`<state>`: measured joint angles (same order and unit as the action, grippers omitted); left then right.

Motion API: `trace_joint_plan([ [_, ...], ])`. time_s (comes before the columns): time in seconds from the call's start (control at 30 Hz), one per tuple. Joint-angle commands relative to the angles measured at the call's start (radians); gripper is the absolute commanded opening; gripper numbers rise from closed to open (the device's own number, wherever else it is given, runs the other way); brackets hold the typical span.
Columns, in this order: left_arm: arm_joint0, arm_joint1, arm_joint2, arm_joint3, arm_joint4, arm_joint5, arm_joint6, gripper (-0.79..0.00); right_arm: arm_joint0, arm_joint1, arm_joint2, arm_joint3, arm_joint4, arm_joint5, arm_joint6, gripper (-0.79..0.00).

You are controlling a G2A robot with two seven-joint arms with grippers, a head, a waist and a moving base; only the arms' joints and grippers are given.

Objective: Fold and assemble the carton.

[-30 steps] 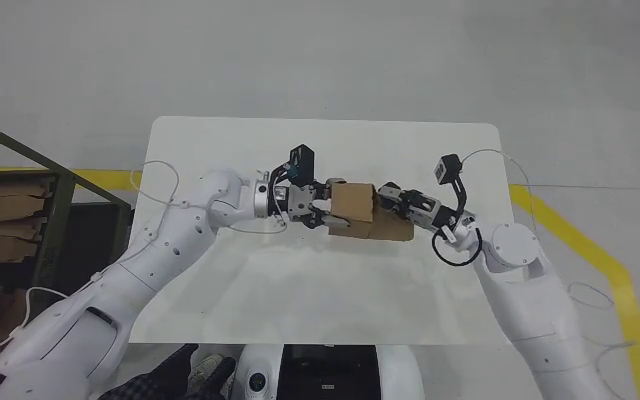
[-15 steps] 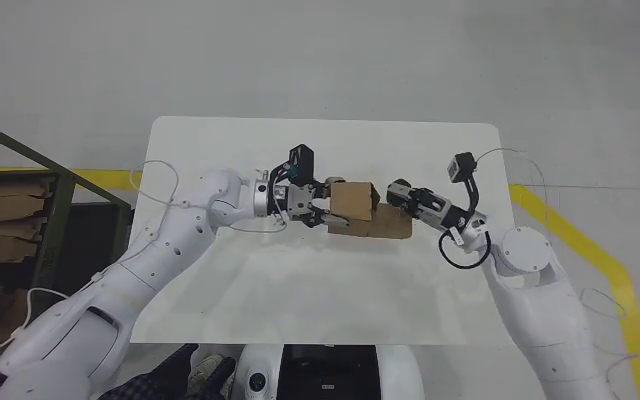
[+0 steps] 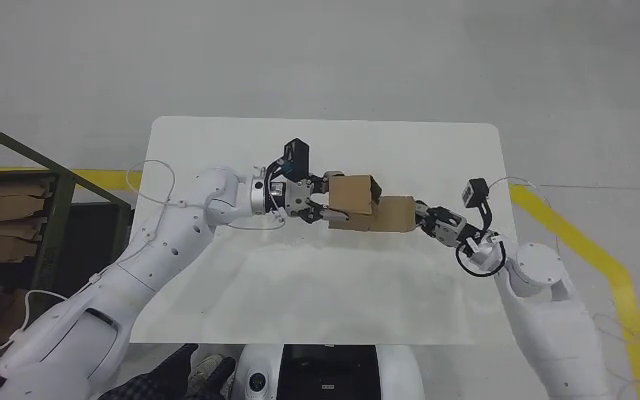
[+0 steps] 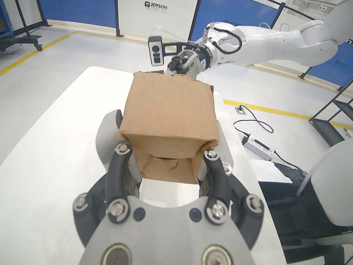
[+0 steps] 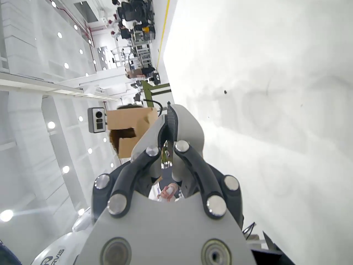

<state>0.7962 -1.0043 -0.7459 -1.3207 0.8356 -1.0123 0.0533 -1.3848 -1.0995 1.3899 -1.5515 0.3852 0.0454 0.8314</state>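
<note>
One brown cardboard carton [image 3: 355, 197] is held in the air above the middle of the white tabletop [image 3: 230, 290], well apart from every edge, its long axis running left to right. Its open left end faces the left gripper [image 3: 322, 203], whose jaws stand wide, clamping it from both sides. At the right flap, the right gripper [image 3: 418, 214] touches cardboard with jaws pressed together; whether anything is pinched, I cannot tell.

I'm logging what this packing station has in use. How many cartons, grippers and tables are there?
Carton: 1
Grippers: 2, the left gripper and the right gripper
Table: 1
Total: 4
</note>
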Motion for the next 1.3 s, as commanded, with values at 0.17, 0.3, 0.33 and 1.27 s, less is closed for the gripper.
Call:
trace_joint_plan([
  [0.17,-0.005,-0.005,0.012,0.007,-0.020,0.000,-0.012,-0.268,0.039,-0.010,-0.054,0.031,0.069,-0.031,0.052,-0.785],
  [0.3,-0.010,-0.007,0.020,0.015,-0.017,0.000,-0.026,-0.271,0.048,-0.009,-0.055,0.026,0.077,-0.035,0.068,-0.785],
  [0.33,-0.012,-0.008,0.022,0.016,-0.015,0.000,-0.030,-0.271,0.049,-0.009,-0.058,0.021,0.076,-0.035,0.073,-0.785],
  [1.27,-0.015,-0.037,0.016,0.047,0.096,0.005,-0.087,-0.271,0.020,0.005,-0.052,-0.099,-0.002,-0.052,0.063,-0.720],
])
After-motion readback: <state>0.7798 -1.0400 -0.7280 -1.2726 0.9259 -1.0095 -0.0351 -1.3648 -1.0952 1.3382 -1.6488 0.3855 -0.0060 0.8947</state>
